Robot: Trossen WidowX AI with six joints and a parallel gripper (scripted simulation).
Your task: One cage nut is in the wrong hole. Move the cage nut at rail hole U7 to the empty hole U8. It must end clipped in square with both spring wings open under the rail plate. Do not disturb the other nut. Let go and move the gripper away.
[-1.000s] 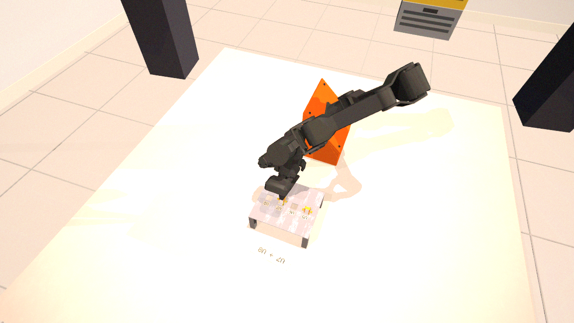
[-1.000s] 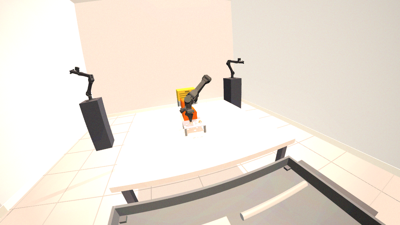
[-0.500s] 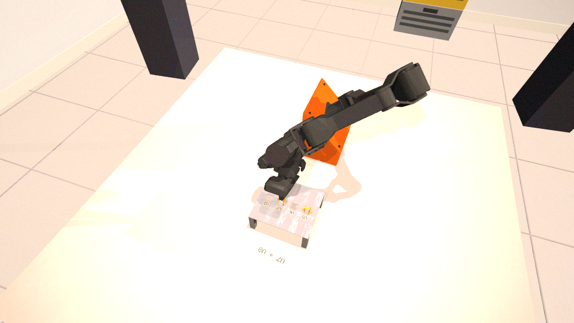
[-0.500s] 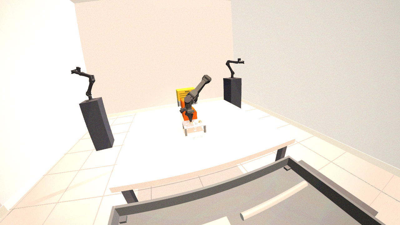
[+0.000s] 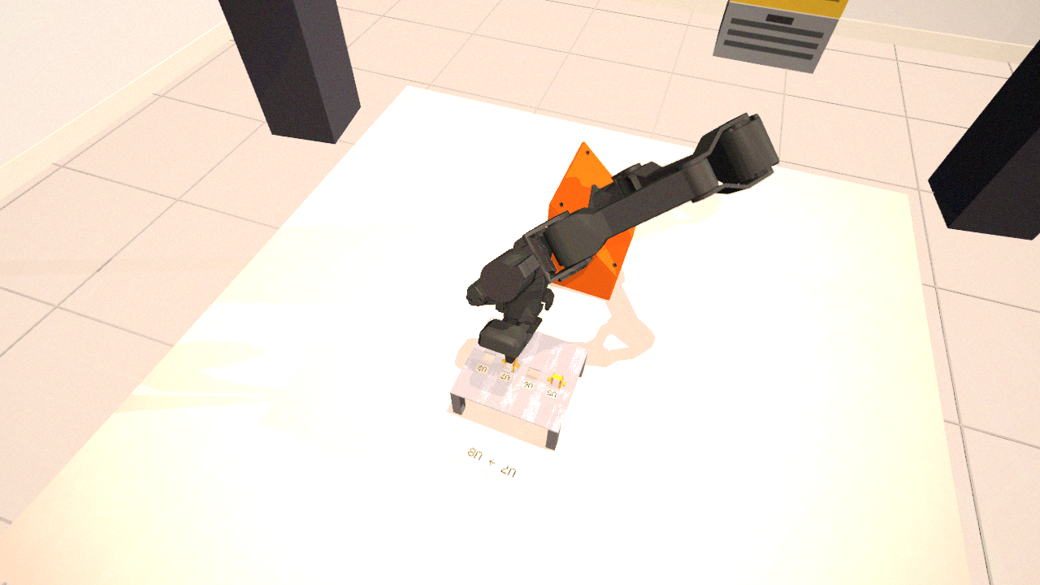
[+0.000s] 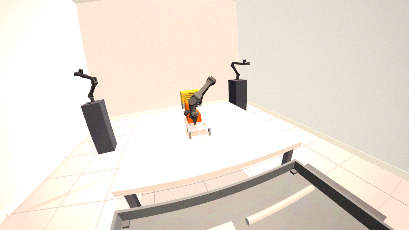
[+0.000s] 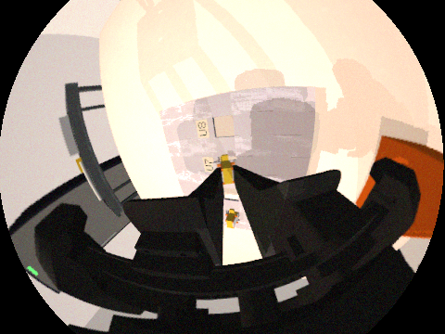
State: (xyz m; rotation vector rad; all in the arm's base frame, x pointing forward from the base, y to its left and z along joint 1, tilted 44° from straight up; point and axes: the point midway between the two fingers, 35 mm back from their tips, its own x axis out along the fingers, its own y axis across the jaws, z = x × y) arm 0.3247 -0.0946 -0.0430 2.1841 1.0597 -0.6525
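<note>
Yellow metal cage nut at U7: my black claw is clamped on it. Pulling crookedly could snag its wings beneath the plate.

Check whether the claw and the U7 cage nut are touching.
Touching. The wrist view shows the claw shut on the yellow U7 cage nut, its fingertips meeting the nut's sides with no gap.

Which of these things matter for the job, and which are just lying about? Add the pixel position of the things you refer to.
In the job:
- jaws (image 5: 510, 357), shut on the U7 nut (image 7: 225, 162)
- rail plate (image 5: 520, 396) (image 7: 283, 158)
- hole U8 (image 5: 487, 357) (image 7: 224, 126)

Just about:
- U5 nut (image 5: 556, 380), to be left alone
- white rod (image 6: 280, 204)
- yellow cabinet (image 6: 185, 93)
</note>
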